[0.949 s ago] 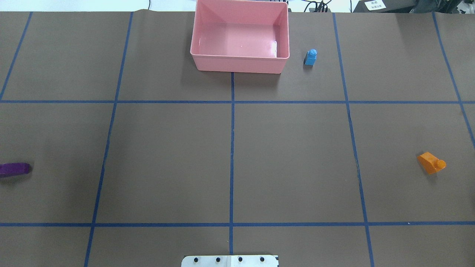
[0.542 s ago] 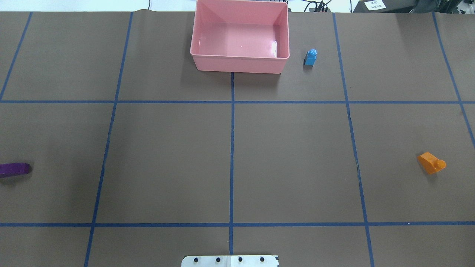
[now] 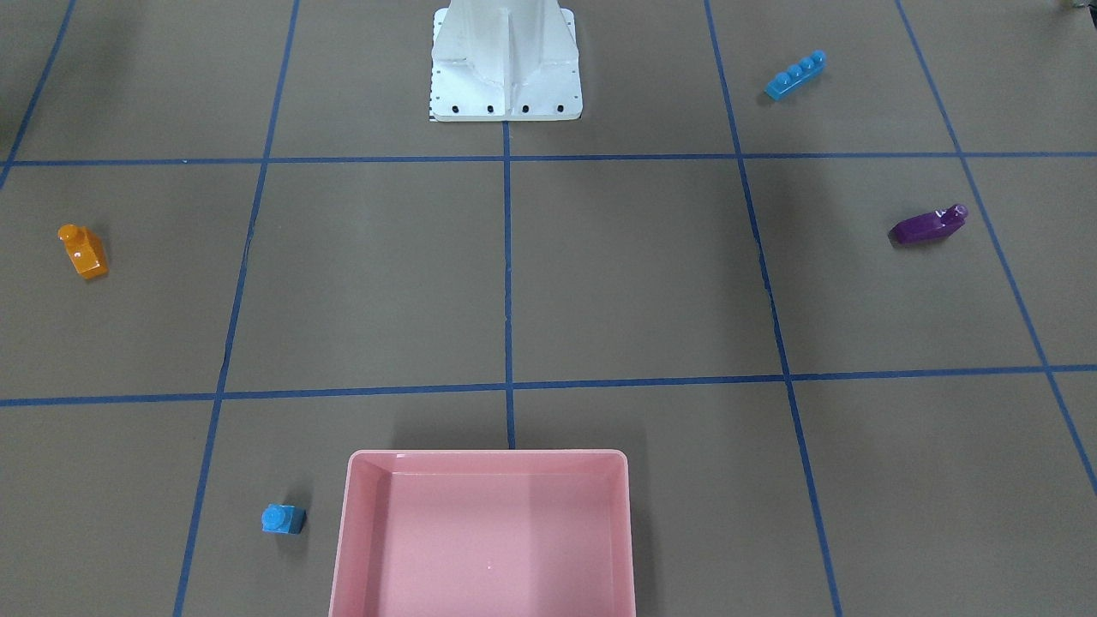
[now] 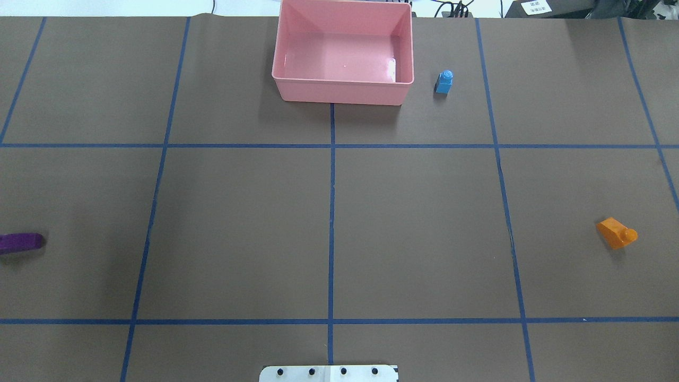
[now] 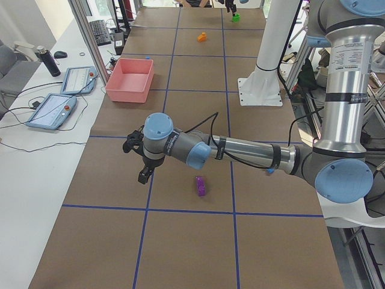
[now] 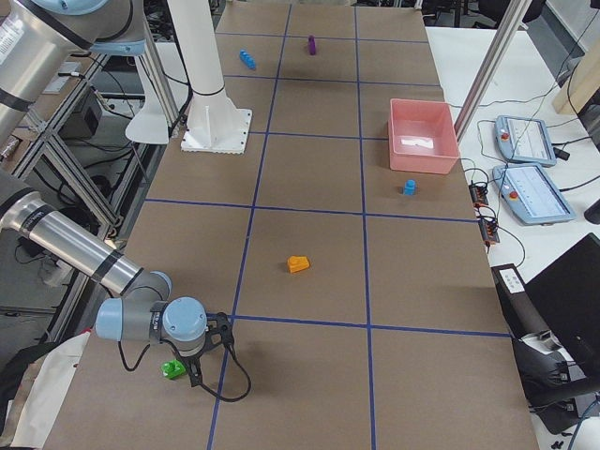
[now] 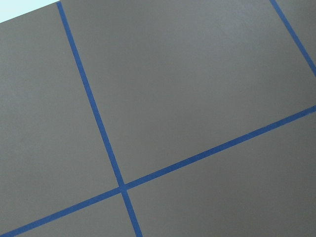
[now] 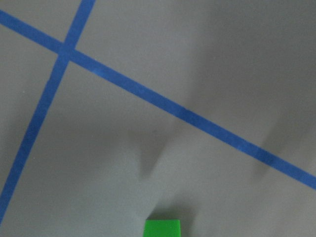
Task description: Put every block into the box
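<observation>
Blocks sit scattered on brown paper [image 3: 600, 283], all outside the pink box [image 3: 356, 531]. Facing the robot, left to right: orange block [image 3: 83, 251], light-blue cube [image 3: 282, 518] beside the glossy, round-cornered box, studded long blue block [image 3: 796, 74], purple slope [image 3: 928, 225]. Only the left-side, right-side and right wrist views show you the green block [image 6: 172, 369] — your right gripper [image 6: 208, 361] is just beside it. Your left gripper [image 5: 137, 158] hovers near the purple slope; both grippers' fingers are spread fully open.
</observation>
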Motion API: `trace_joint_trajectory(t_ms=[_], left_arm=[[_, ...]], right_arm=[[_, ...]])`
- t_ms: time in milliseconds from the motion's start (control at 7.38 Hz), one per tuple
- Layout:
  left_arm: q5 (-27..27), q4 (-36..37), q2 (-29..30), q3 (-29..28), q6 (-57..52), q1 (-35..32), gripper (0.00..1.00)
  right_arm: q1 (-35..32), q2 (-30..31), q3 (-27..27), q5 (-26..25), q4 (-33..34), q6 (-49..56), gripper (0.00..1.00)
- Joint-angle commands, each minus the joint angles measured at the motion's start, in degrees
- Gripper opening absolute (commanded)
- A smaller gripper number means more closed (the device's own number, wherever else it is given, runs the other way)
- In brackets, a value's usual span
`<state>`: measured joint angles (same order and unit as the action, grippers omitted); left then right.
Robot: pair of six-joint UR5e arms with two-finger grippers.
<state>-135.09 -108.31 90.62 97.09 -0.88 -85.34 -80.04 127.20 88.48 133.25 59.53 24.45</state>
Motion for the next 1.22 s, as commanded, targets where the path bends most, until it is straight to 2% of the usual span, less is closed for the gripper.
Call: trace_joint_trajectory(t_ms=[0, 136, 271, 678, 814, 949, 1085], left_arm=[[0.00, 0.03, -0.10, 0.99, 0.00, 0.00, 1.00], [0.00, 0.03, -0.10, 1.00, 0.00, 0.00, 1.00], [0.00, 0.03, -0.01, 1.00, 0.00, 0.00, 1.00], [-0.61, -0.23, -0.36, 0.56, -0.35, 0.00, 1.00], [-0.70, -0.93, -0.45, 0.99, -0.09, 0.00, 1.00], [-0.70, -1.11, -1.32, 0.04, 0.17, 0.09, 1.00], [-2.00, -2.60, -2.02, 0.55, 0.35, 0.44, 1.00]], right_arm=[[0.15, -0.11, -2.69, 3.14, 0.06, 0.42, 0.85], [0.15, -0.11, -3.65, 3.85, -0.03, 0.42, 0.39], [0.15, -0.11, -4.01, 4.03, -0.03, 0.85, 0.00], [0.15, -0.89, -5.07, 5.42, 0.23, 1.57, 0.00], [0.06, -3.33, -4.11, 9.70, 0.32, -4.88, 0.00], [-0.02, -6.14, -0.97, 11.40, -0.38, -20.26, 0.00], [-0.02, -9.48, 3.41, 11.50, -0.12, -30.94, 0.00]])
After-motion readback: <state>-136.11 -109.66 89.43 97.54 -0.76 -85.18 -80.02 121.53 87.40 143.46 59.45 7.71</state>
